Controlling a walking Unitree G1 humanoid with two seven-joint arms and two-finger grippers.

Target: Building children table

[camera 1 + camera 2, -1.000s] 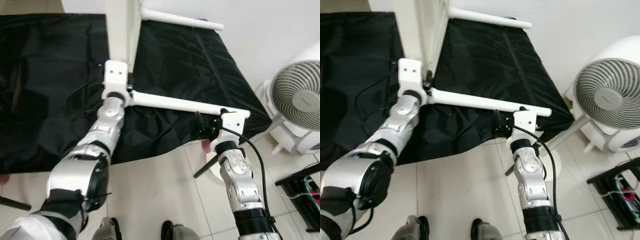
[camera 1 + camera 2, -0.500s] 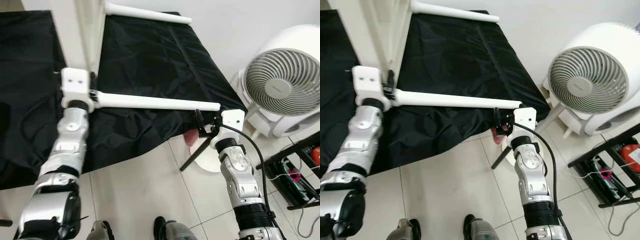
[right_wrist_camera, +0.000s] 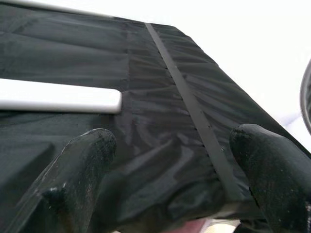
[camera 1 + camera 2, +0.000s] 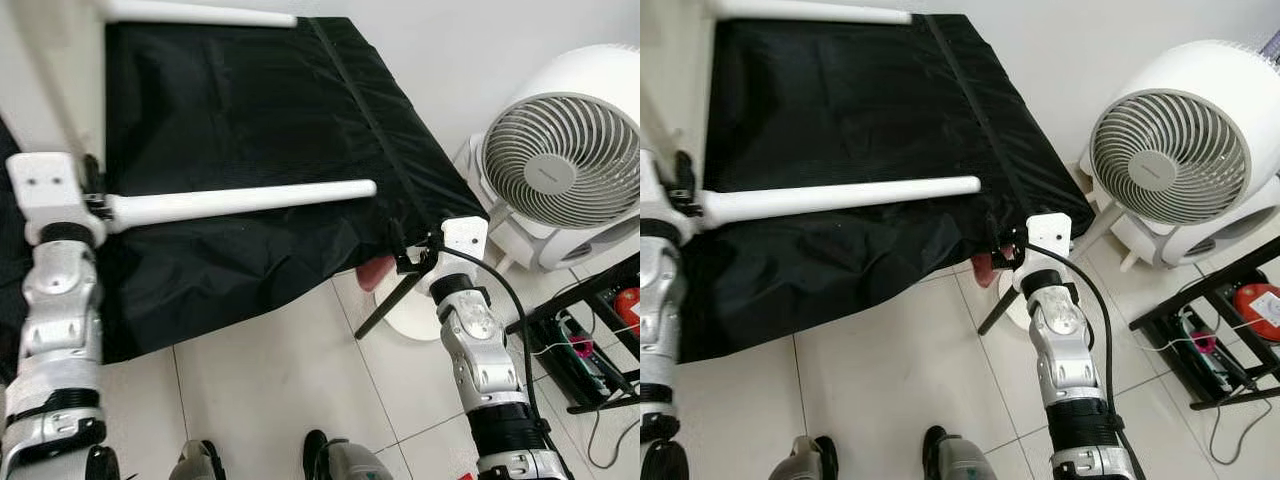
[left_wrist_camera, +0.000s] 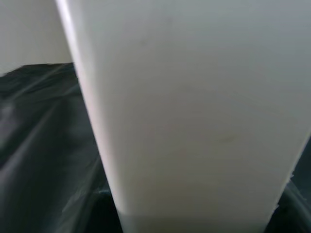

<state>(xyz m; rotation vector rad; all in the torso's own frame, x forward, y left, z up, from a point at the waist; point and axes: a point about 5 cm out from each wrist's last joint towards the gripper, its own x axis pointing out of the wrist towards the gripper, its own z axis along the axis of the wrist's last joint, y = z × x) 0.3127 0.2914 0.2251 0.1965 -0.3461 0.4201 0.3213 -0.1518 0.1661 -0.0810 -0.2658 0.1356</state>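
A white children's table lies on its side on a black cloth [image 4: 240, 110]. Its flat top [image 4: 35, 90] stands at the left edge, and the same white surface [image 5: 194, 111] looms close in the left wrist view. One round white leg [image 4: 240, 200] points right, and a second leg [image 4: 200, 13] runs along the far edge. My left gripper [image 4: 92, 195] sits at the base of the near leg. My right gripper [image 4: 403, 250] hangs open at the cloth's near right corner, clear of the leg tip [image 3: 115, 101]. Nothing lies between its fingers [image 3: 90, 150].
A big white fan [image 4: 560, 175] stands on the tiled floor to the right. In front of it is a black rack [image 4: 600, 340] with cables. A black rod [image 4: 385, 305] and something pink [image 4: 375, 272] poke out under the cloth's corner. My feet [image 4: 330, 460] show below.
The right gripper has come off the leg's end. The left arm has carried the table left across the cloth, leaving the tip well short of the right gripper. The camera has also turned.
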